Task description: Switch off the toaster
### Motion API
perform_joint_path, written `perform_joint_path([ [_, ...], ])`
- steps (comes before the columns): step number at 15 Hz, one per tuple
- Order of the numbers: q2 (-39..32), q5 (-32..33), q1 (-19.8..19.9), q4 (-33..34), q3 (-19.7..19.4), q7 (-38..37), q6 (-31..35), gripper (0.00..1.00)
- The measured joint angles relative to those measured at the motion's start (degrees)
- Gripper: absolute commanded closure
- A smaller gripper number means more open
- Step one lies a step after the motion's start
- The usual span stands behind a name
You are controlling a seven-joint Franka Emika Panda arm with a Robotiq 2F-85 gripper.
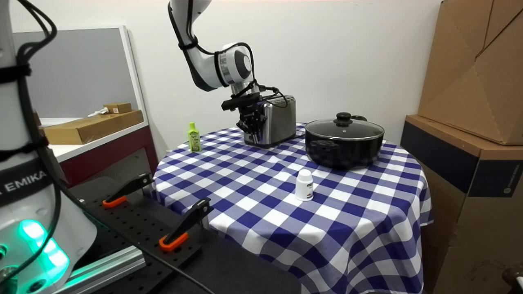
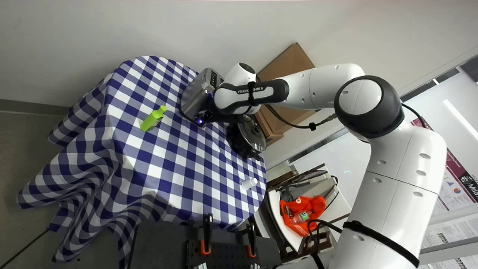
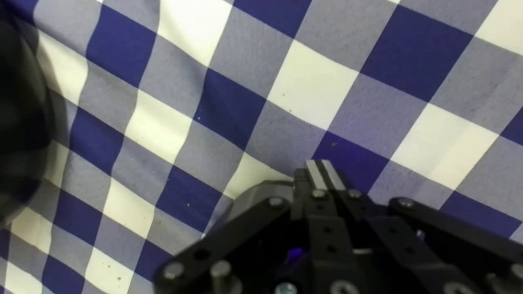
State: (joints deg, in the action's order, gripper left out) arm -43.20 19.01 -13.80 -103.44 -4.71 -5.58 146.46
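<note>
The silver toaster (image 1: 282,118) stands upright at the back of the table, and it also shows in an exterior view (image 2: 194,98). My gripper (image 1: 256,138) points down right at the end of the toaster and covers most of that end panel. I cannot tell whether it touches it. In the wrist view my gripper's fingers (image 3: 323,173) are together with nothing seen between them. A grey rounded edge of the toaster (image 3: 259,195) shows just left of the fingers there. The toaster's controls are hidden behind the gripper.
A black lidded pot (image 1: 343,149) stands beside the toaster; its dark side shows in the wrist view (image 3: 20,122). A white bottle (image 1: 304,187) and a green bottle (image 1: 194,139) stand on the checkered tablecloth (image 1: 245,183). Cardboard boxes (image 1: 474,81) are stacked beyond the table.
</note>
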Motion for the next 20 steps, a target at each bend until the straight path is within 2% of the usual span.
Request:
perform_joint_path([
  [7, -0.3, 0.7, -1.2, 0.0, -1.0, -1.2, 0.6, 1.00],
  [20, -0.8, 0.2, -0.2, 1.0, 1.0, -1.1, -1.3, 1.00],
])
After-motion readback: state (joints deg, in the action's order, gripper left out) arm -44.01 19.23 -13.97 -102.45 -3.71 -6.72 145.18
